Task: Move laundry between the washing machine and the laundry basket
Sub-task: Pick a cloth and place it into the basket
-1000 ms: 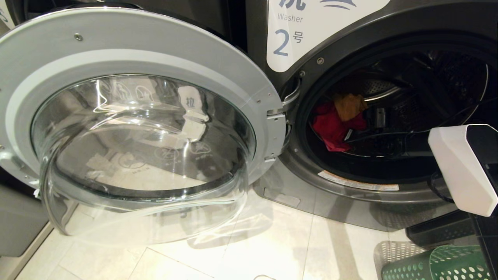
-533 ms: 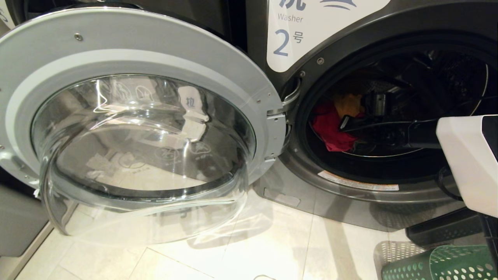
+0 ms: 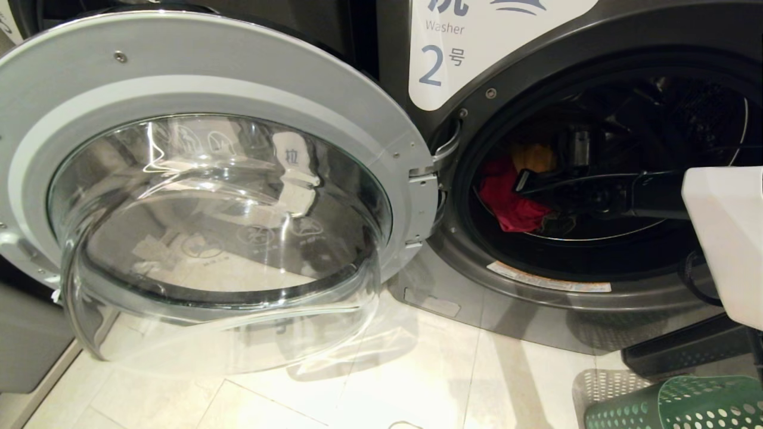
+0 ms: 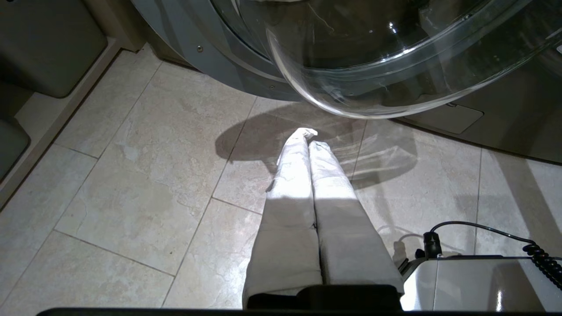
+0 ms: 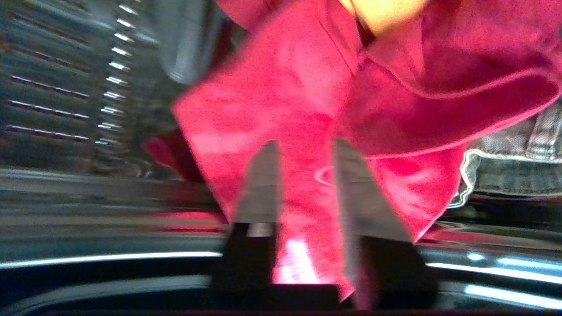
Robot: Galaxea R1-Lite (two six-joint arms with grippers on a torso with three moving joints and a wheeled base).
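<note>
The right claw (image 5: 303, 147), fingers parted at the picture's middle, faces the red cloth (image 5: 307, 87); we should pinch one thick fold.

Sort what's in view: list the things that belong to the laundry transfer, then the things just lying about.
Job in hand:
- washing machine marked 2, door swung open
- red cloth in the drum
- mustard cloth behind it
- denim piece beside the red cloth
- laundry basket on the floor
- right hand, fingers parted in front of the red cloth

Lying about:
- left hand, shut, over the floor tiles
</note>
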